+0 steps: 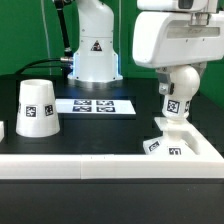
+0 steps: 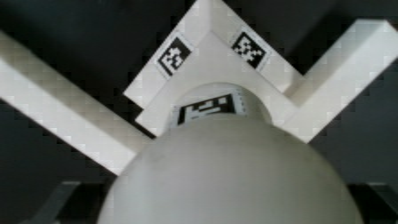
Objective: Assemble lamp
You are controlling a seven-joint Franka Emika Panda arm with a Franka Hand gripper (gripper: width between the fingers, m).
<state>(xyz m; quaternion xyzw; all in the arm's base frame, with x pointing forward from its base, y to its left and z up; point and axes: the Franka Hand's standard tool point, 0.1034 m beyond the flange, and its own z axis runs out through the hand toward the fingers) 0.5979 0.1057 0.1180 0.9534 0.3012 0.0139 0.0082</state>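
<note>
My gripper (image 1: 177,88) is shut on the ball-shaped bulb (image 1: 175,105) and holds it upright, its lower end just above or touching the flat square base (image 1: 163,143); I cannot tell which. The base lies in the corner of the white rail at the exterior view's right. In the wrist view the bulb (image 2: 222,165) fills the middle and hides much of the base (image 2: 210,50). My gripper (image 2: 217,200) sits around it, with only dark finger edges showing. The tapered shade (image 1: 36,108) stands on the table at the exterior view's left.
The marker board (image 1: 95,105) lies flat behind the middle of the table. A white rail (image 1: 90,166) runs along the front and turns back at the exterior view's right (image 1: 206,141). The robot's base (image 1: 92,50) stands at the back.
</note>
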